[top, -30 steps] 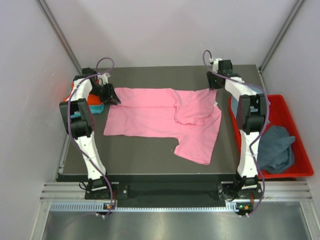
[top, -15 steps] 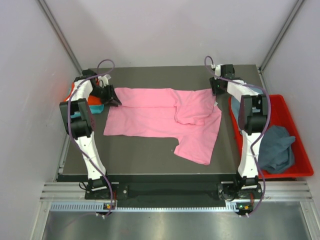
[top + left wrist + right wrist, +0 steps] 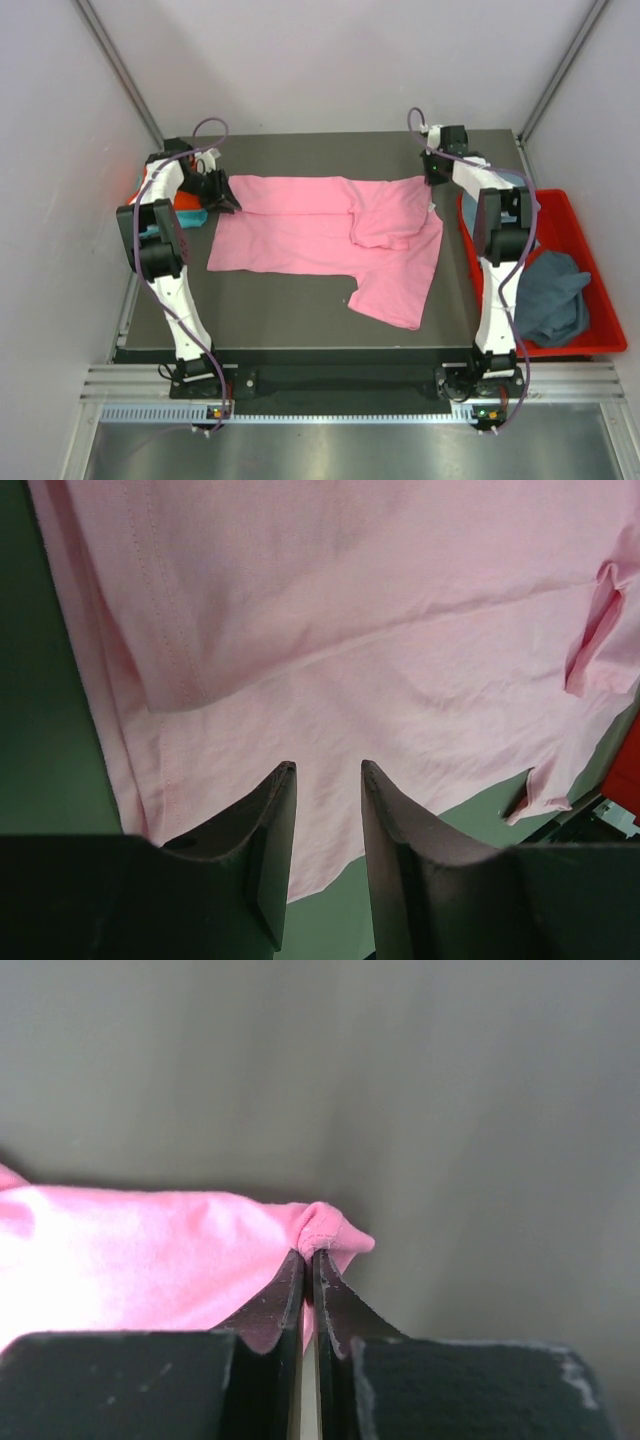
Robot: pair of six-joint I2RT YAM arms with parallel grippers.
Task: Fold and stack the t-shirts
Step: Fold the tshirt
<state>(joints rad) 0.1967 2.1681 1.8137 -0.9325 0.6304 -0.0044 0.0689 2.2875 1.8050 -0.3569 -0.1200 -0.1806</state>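
A large pink t-shirt lies spread on the dark table, with one sleeve folded in over its right half. My right gripper is at the shirt's far right corner. In the right wrist view that gripper is shut, pinching a small bunch of the pink t-shirt at its edge. My left gripper is at the shirt's far left corner. Its jaws stand apart over the pink t-shirt, with nothing held between them.
An orange tee and a teal tee lie piled at the table's left edge beside the left arm. A red bin stands off the table's right side with a grey-blue tee in it. Grey walls enclose three sides.
My right gripper has moved slightly toward the shirt's far right corner and closed on the fabric there. The left arm and the shirt's layout have not moved.
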